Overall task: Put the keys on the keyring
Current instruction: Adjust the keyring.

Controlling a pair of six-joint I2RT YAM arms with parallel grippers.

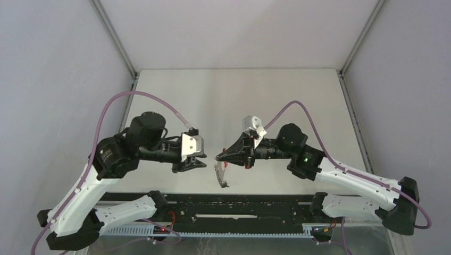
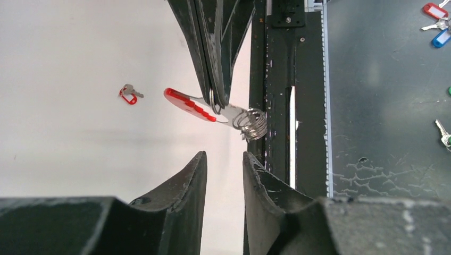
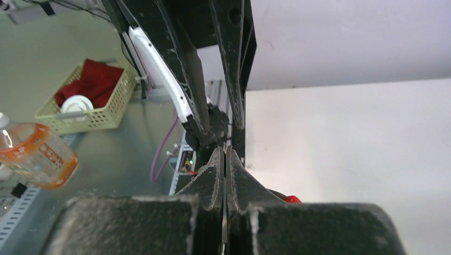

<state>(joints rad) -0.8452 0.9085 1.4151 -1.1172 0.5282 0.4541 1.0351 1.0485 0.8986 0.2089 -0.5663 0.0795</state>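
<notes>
**Keyring clamped in the right claw**

The right claw [image 1: 219,158] is clenched on the keyring [image 2: 187,102] at its thin ring. In the left wrist view the red strap is pointed toward nine o'clock. The keys [image 2: 255,124] are bunched just beside the ring, at four o'clock from it, above the counter [image 2: 74,159]. The left claw [image 2: 224,156] is released, with nothing grasped.

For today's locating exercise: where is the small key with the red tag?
In the left wrist view, the small key lies alone on the white table, left of the red strap pinched in the right gripper, touching neither.
</notes>
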